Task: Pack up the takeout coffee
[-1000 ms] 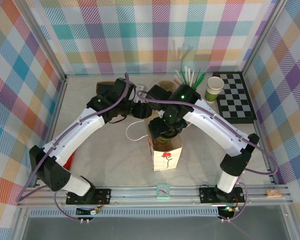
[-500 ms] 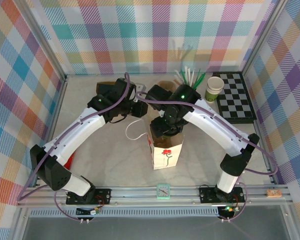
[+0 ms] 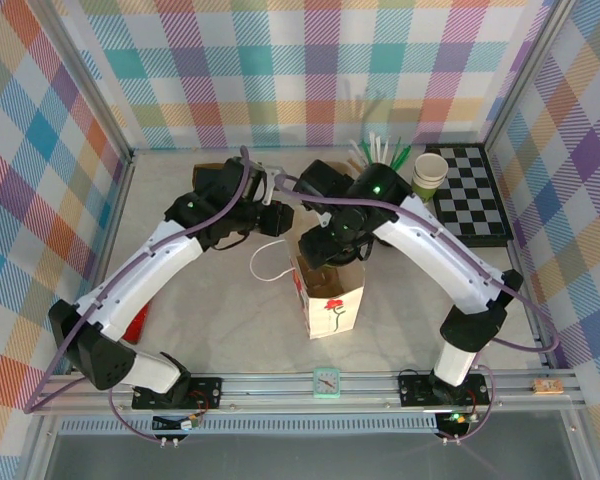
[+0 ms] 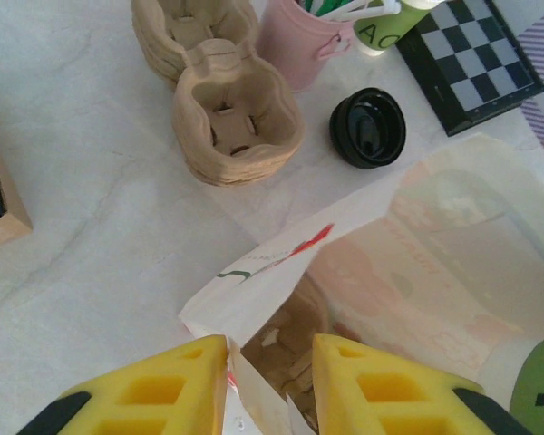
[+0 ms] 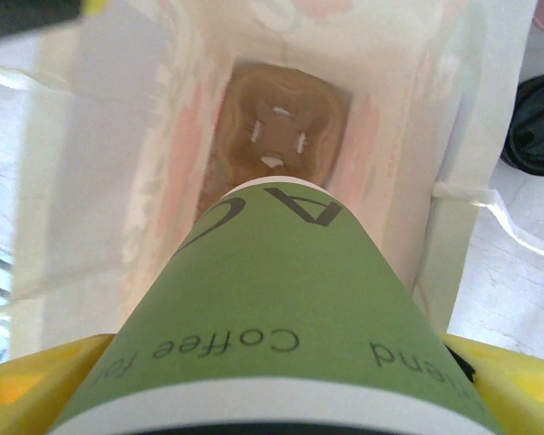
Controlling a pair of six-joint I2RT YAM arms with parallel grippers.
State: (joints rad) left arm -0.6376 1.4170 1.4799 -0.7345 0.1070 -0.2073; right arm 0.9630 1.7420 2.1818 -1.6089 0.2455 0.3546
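Right wrist view: the right gripper (image 5: 272, 394) is clamping the takeout coffee (image 5: 272, 299), its base hanging over the mouth of the paper bag (image 5: 91, 136), above the cardboard carrier (image 5: 286, 122) on the bag's floor. We are advising a straight, upright descent, centred on that carrier and clear of the walls. The left gripper (image 4: 270, 385) is straddling the bag's rim, jaws narrowly apart; we cannot tell whether it is pinching. Both arms are reaching inward, wrists pitching down over the bag.
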